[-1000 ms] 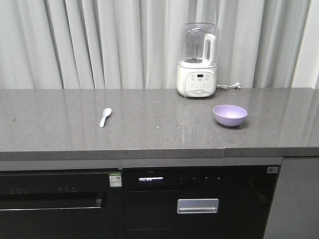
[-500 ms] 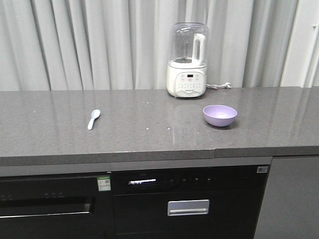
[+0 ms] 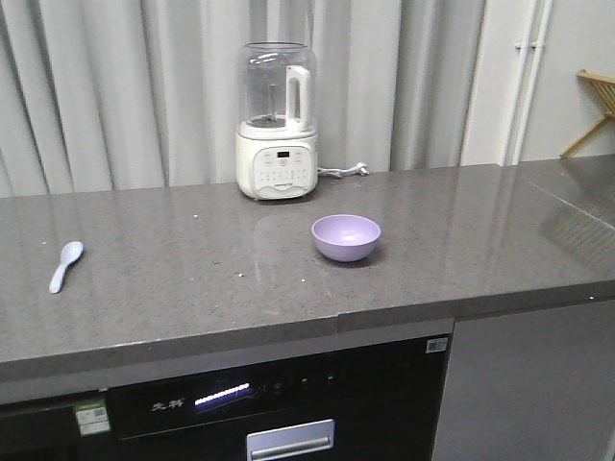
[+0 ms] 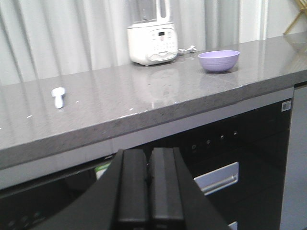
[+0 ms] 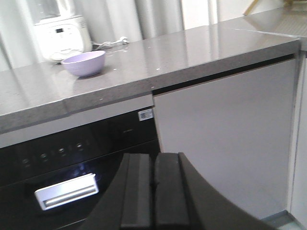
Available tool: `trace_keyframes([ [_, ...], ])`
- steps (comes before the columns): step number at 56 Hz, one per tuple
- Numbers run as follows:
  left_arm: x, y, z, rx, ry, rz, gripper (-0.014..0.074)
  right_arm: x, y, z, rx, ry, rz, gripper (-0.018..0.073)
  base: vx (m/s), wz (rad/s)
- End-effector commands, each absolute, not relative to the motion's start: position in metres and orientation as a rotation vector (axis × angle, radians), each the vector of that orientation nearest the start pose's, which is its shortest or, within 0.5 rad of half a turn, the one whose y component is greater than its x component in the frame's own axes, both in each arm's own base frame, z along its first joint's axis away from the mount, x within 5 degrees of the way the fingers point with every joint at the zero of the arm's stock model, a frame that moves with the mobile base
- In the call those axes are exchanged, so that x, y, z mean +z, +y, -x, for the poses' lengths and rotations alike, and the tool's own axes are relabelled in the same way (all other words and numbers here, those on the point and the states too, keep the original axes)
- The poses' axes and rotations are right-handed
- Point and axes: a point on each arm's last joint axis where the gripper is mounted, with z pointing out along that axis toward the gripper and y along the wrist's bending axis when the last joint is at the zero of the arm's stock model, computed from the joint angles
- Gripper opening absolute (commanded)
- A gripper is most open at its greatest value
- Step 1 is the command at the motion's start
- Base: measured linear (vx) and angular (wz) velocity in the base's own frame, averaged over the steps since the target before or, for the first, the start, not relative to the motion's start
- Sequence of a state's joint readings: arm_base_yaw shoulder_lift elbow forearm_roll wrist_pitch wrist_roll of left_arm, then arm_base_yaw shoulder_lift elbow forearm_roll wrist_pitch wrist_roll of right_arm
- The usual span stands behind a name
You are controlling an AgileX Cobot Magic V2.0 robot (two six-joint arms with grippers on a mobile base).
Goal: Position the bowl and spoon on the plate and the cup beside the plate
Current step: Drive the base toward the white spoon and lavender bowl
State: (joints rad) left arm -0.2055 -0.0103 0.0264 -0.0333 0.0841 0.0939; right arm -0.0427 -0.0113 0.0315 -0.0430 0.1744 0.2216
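While the left end effector (image 4: pixel 147 158) and the right end effector (image 5: pixel 153 160) are held in front of the worktop's (image 3: pixel 192 288) front edge, fingers pressed together with no gap and holding nothing, the bowl (image 3: pixel 346 237) and the spoon (image 3: pixel 65 265) lie well apart.
The lilac bowl sits upright just in front of the white blender (image 3: pixel 277 120), slightly to its right, with nothing in it. The pale spoon lies flat, scoop toward the back, well to the blender's left and nearer the front edge. The blender stands at the back against the grey curtain (image 3: pixel 115 96), its cord (image 3: pixel 344 172) trailing to its right.
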Motion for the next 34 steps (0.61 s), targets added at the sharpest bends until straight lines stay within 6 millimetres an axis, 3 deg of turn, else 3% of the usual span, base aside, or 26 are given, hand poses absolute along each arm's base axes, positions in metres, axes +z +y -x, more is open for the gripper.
trace_keyframes([
  [1, 0.2138, -0.0111, -0.0535, -0.127, 1.457, -0.185, 0.0, 0.194, -0.0029, -0.0566, 0.094, 1.585, -0.174, -0.0008, 0.28, -0.33],
  [15, 0.2138, -0.0111, -0.0535, -0.127, 1.457, -0.185, 0.0, 0.194, -0.0029, -0.0566, 0.094, 1.585, -0.174, -0.0008, 0.3, -0.12],
  [34, 0.2138, -0.0111, -0.0535, -0.127, 1.457, -0.185, 0.0, 0.194, -0.0029, -0.0566, 0.094, 1.585, -0.174, -0.0008, 0.35, 0.36],
])
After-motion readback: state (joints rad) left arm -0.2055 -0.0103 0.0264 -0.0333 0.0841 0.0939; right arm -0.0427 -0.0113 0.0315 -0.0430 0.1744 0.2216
